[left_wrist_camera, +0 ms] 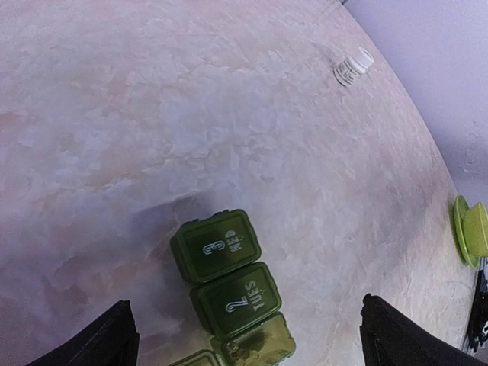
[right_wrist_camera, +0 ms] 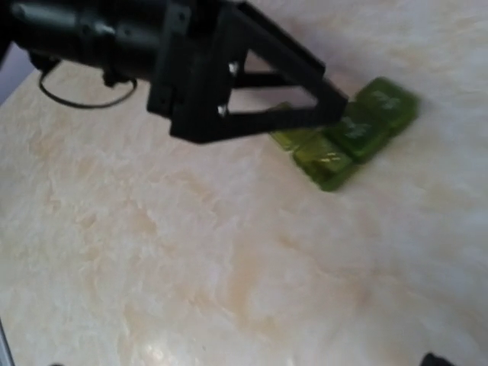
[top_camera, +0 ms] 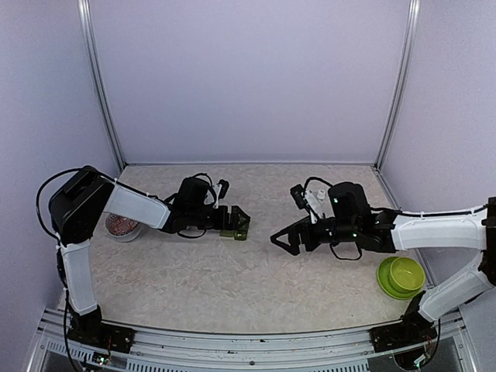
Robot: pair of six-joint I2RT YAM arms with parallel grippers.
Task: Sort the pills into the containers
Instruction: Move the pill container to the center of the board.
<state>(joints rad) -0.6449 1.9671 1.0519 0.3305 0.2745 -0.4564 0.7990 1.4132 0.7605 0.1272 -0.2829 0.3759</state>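
**Fig.** Early in sort, by the look of it. Pill organiser (left_wrist_camera: pixel 229 286) centre-left on table, WED & TUES lids shut; nearest compartment too cropped to read. Reddish contents, prob. pills, in round tub (top_camera: pixel 122 227) at far left. White bottle (left_wrist_camera: pixel 353 67) & green bowl (top_camera: pixel 401 277) well apart from organiser. Nearly all left to do. L gripper (left_wrist_camera: pixel 245 328): spread wide either side of organiser's near end, contact not discernible. R gripper (top_camera: pixel 285 240): spread, empty, pointing toward organiser.
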